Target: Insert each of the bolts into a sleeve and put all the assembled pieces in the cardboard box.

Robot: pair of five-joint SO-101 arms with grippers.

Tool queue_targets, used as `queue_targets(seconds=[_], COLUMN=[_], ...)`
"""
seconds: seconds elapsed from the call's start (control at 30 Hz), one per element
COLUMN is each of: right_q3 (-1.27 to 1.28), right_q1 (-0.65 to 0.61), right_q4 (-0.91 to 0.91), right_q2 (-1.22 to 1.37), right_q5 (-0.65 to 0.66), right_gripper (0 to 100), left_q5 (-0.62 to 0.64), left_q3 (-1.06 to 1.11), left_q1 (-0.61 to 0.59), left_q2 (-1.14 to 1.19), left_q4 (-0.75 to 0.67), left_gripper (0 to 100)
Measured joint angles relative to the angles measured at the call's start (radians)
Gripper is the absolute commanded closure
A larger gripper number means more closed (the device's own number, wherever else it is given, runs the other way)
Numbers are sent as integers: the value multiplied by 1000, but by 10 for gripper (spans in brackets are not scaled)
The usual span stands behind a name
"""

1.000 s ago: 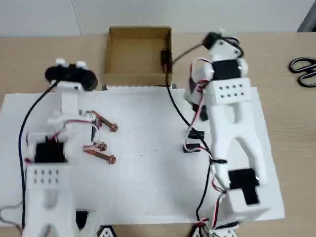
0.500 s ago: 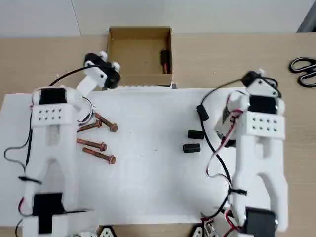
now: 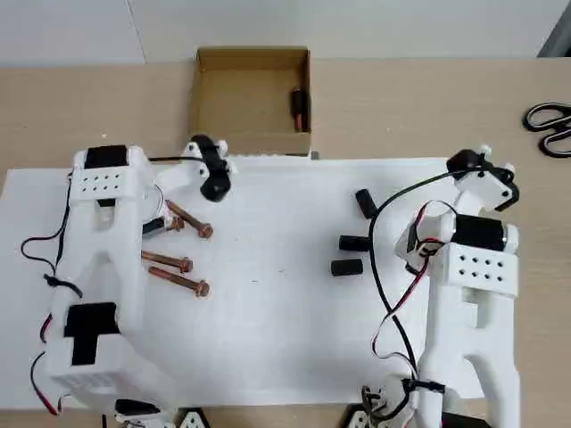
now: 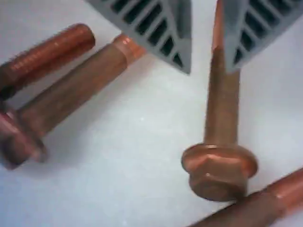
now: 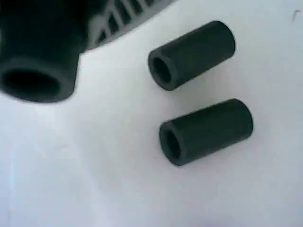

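Note:
Several copper bolts (image 3: 178, 281) lie on the left of the white mat (image 3: 268, 339). My left gripper (image 4: 207, 61) is open just over them, and one bolt's (image 4: 220, 123) shaft runs between its grey fingers (image 4: 156, 28). Three black sleeves (image 3: 354, 242) lie on the mat's right side. My right gripper (image 5: 57, 42) hangs beside them, shut on another sleeve (image 5: 35, 78). Two loose sleeves (image 5: 206, 130) lie beyond it. The cardboard box (image 3: 250, 55) stands at the back, with one assembled piece (image 3: 299, 107) by its right wall.
Scissors (image 3: 549, 125) lie on the wooden table at the far right. The left arm (image 3: 103, 232) covers the mat's left side and the right arm (image 3: 473, 294) its right side. Cables loop beside both arms.
The right arm has drawn back from the box to the mat's right side, beside the sleeves. The left arm's wrist has swung from near the box down over the bolts.

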Motion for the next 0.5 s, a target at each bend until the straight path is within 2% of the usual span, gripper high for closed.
queue_targets(seconds=[0.13, 0.5], right_q3=[12, 12], right_q1=[0, 0], right_q4=[0, 0], right_q2=[-3, -3], right_q5=[0, 0], right_gripper=[995, 995], left_q5=[-31, -51], left_q3=[0, -11], left_q1=[-12, -12], left_q2=[57, 164], left_q4=[-38, -144], left_gripper=[908, 907])
